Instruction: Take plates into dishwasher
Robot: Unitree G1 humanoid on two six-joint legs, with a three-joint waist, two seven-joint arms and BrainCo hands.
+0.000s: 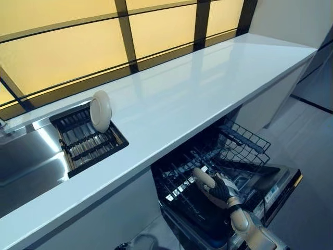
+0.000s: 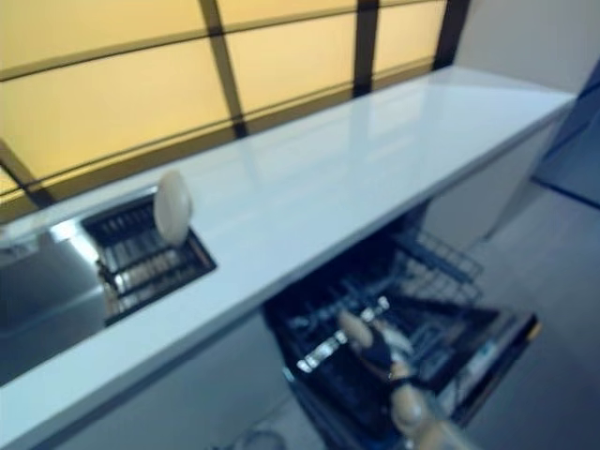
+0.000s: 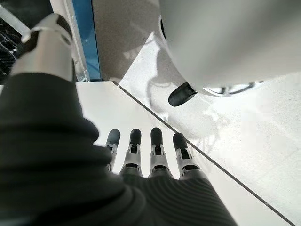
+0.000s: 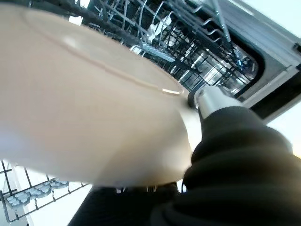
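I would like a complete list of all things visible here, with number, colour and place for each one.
plate in rack: one, cream-white, upright in the drying rack
plate in hand: one, cream, held over the dishwasher rack
drying rack: one, black, set into the counter beside the sink
sink: one, steel, at the counter's left end
counter: one, white, below the window
window: one, yellow panes with dark bars, behind the counter
dishwasher rack: one, dark wire, pulled out under the counter
right hand: one, holding the plate at the dishwasher
left hand: one, fingers straight, empty, pointing at the floor
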